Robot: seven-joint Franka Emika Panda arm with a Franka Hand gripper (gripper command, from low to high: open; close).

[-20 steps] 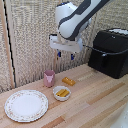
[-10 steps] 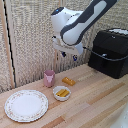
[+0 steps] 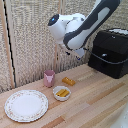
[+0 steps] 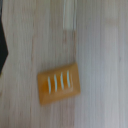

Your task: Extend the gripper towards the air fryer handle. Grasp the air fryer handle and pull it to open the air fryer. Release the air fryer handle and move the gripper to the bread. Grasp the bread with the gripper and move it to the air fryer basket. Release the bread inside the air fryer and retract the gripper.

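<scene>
Exterior view, arm: the big white-and-grey arm (image 3: pixel 82 27) comes in from the upper right of the frame and bends across the top middle.
Gripper: the gripper (image 3: pixel 80 52) shows only as a small white and dark end under the arm, right of the middle of the frame. It hangs in the air above the table, touching nothing. It is small and blurry here, but the fingers are apart.
Bread: the bread (image 3: pixel 68 81) is a small orange piece lying flat on the table, a little below and to the left of the gripper, near the middle of the frame. Nothing holds it.
Wrist view: the bread (image 4: pixel 59 83) fills the lower middle of the frame. It looks like an orange block with four pale stripes across its top, lying a bit tilted on the wood. This view is blurry and only one dark finger shows, at the left edge.
Small white bowl: the bowl (image 3: pixel 62 93) sits just below the bread, close to it but not touching. It has yellow pieces (image 3: pixel 62 92) inside.
Pink cup: the cup (image 3: pixel 49 78) stands upright to the left of the bread.
Plate: the plate (image 3: pixel 26 105) lies flat at the lower left of the frame.
Air fryer: the air fryer (image 3: pixel 111 52) is a big black box at the right edge of the frame, well apart from the bread. I cannot make out its handle.
Table: the wood table (image 3: pixel 95 105) holds all these things.
</scene>
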